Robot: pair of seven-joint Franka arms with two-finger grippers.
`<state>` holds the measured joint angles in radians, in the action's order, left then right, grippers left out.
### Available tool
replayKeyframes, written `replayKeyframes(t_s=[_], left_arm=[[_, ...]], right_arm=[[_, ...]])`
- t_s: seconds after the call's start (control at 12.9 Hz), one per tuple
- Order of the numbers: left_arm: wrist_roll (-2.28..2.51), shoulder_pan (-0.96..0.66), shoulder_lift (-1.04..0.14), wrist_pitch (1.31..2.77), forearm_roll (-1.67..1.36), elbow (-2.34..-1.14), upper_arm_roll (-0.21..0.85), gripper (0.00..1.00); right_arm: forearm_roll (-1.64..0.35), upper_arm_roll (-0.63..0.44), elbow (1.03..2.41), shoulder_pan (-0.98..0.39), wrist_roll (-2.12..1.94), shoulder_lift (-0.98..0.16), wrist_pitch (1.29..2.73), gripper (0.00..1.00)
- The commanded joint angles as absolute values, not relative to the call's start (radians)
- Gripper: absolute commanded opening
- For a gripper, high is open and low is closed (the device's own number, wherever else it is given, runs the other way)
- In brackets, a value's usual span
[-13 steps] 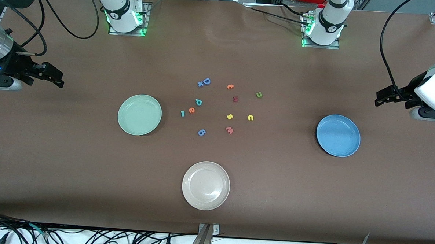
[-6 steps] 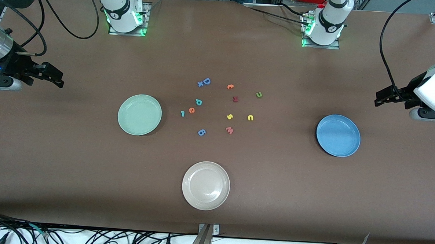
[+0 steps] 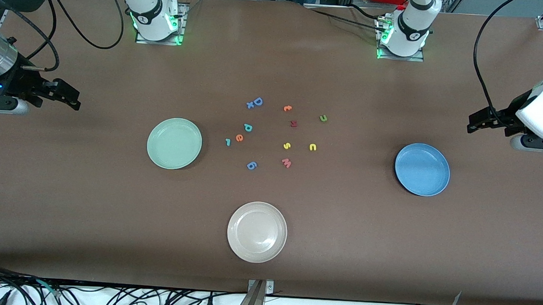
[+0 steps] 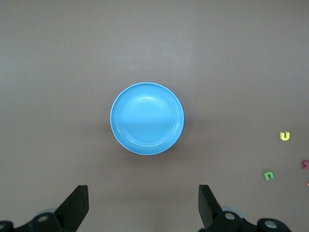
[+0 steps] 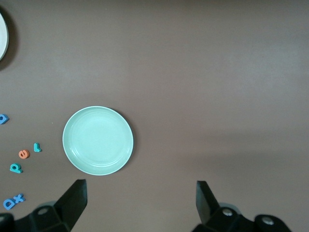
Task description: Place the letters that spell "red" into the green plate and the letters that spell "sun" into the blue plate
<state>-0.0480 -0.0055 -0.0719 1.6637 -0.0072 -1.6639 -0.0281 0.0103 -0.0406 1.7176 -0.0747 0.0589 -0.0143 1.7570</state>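
Nearest the front camera sat a beige-white plate (image 3: pixel 257 232), and it was no part of the job; it held nothing.

Next came the green plate (image 3: pixel 174 143), toward the right arm's end of the table, and the blue plate (image 3: pixel 422 169), toward the left arm's end; both were bare inside.

Between the two plates lay the small letters, all flat on the table and well apart from both grippers; the teal r (image 3: pixel 228 142), the orange e (image 3: pixel 239 138) and the teal d (image 3: pixel 248 127) lay on the side closer to the right gripper; the yellow s (image 3: pixel 287 146), the yellow u (image 3: pixel 313 147) and the olive n (image 3: pixel 323 118) lay on the side closer to the left gripper.

The right gripper (image 3: pixel 70 99) hung up high at its end of the table, fingers spread wide, pinching nothing; the green plate lay between it and its letters.

The left gripper (image 3: pixel 476 125) hung at its own end, fingers spread wide and empty too; the blue plate lay between it and its letters.

No letter was in a plate yet, so I think the job had not really begun.

Things could go wrong; the letters were tiny and thin, so fingers could slip off one or push it away; a pink w (image 3: pixel 286 163), a dark red letter (image 3: pixel 294 123), another orange letter (image 3: pixel 287 108) and a blue D (image 3: pixel 257 101) lay close by, so a wrong one could get picked.
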Motion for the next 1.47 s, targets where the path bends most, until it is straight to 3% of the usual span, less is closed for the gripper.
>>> replayKeyframes(t_s=[0.0, 0.93, 1.39], left_arm=[[-0.048, -0.009, -0.069, 1.672, -0.005, -1.664, -0.029, 1.0], [-0.038, -0.02, -0.097, 1.69, -0.011, -1.663, -0.026, 1.0], [0.213, -0.216, -0.233, 1.821, -0.06, -1.664, -0.014, 1.0]], right_arm=[[-0.009, -0.032, 1.697, -0.069, 0.06, -0.034, 1.744, 1.0], [0.006, -0.032, 1.697, -0.113, 0.054, -0.072, 1.756, 1.0], [0.005, -0.031, 1.698, -0.166, 0.052, -0.08, 1.744, 1.0]])
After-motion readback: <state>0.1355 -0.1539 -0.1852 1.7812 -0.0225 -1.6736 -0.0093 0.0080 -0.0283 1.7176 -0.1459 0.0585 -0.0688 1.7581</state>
